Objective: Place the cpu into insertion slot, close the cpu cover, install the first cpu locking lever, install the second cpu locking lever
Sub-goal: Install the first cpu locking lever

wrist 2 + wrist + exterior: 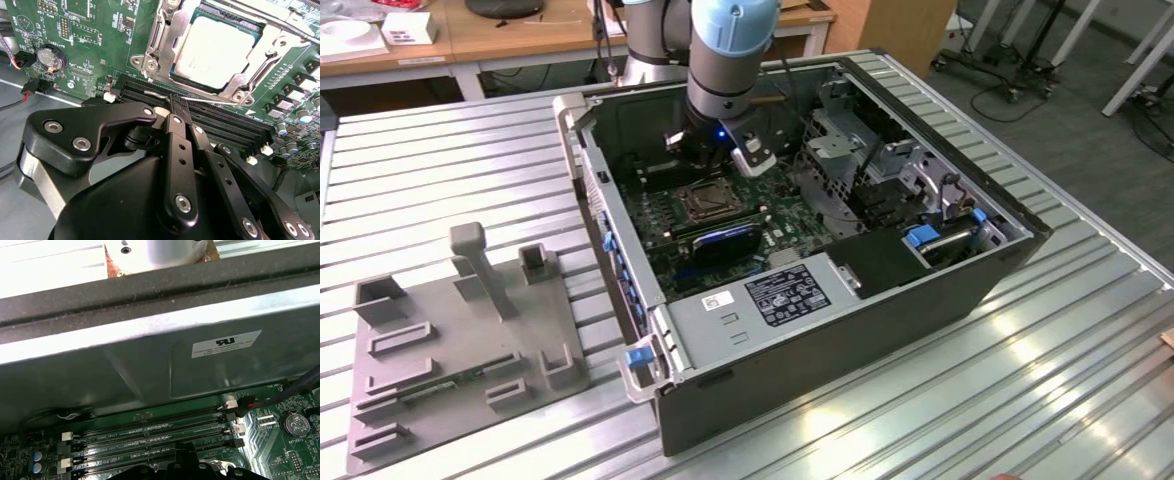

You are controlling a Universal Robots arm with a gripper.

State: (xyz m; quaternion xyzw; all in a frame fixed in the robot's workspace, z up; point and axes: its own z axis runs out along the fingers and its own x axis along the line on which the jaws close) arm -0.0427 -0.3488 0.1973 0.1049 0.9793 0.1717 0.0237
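Note:
The cpu (215,50) lies flat in the insertion slot (710,200), its pale metal face showing through the window of the cpu cover (159,35), which is down over it. A thin wire locking lever (220,98) runs along the socket's edge beside the memory slots. My gripper (172,103) is shut, with its black tip touching that lever near its hooked end. Another lever (272,21) crosses the far side of the cover. In the exterior view the gripper (707,165) hangs inside the open computer case, just above the socket.
Long black memory slots (150,432) lie right beside the socket, with a coin battery (50,57) and red-black cables (15,97) nearby. The case wall (150,355) rises close behind. Drive cages (854,150) fill the case's right. A grey fixture plate (454,340) sits on the table.

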